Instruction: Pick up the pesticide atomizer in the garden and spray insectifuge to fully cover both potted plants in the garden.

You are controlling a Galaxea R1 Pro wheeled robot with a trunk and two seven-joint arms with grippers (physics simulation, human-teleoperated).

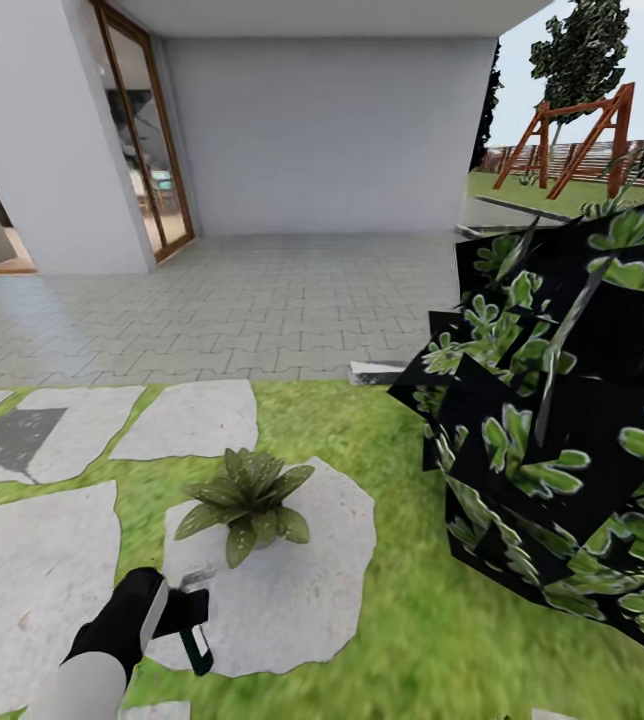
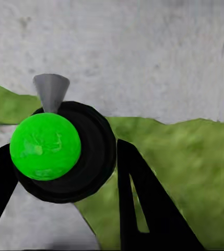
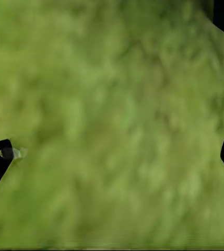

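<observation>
One potted plant [image 1: 247,500], a low rosette of pointed green leaves, stands on a pale stepping stone [image 1: 302,590] in the lawn. My left gripper [image 1: 187,615] hovers just in front of it and to its left, shut on the pesticide atomizer [image 1: 199,578], whose grey nozzle points toward the plant. In the left wrist view the atomizer [image 2: 46,146] is a round dark body with a bright green top and a grey cone nozzle, held between the black fingers [image 2: 138,209] of the left gripper [image 2: 65,193]. The right gripper [image 3: 112,157] is open over bare grass.
A big dark shrub [image 1: 562,420] with green-edged leaves fills the right side. Several grey stepping stones [image 1: 32,560] lie on the left. Beyond the lawn are a paved terrace [image 1: 262,310], the house wall, a glass door [image 1: 147,130] and a wooden swing frame [image 1: 572,135].
</observation>
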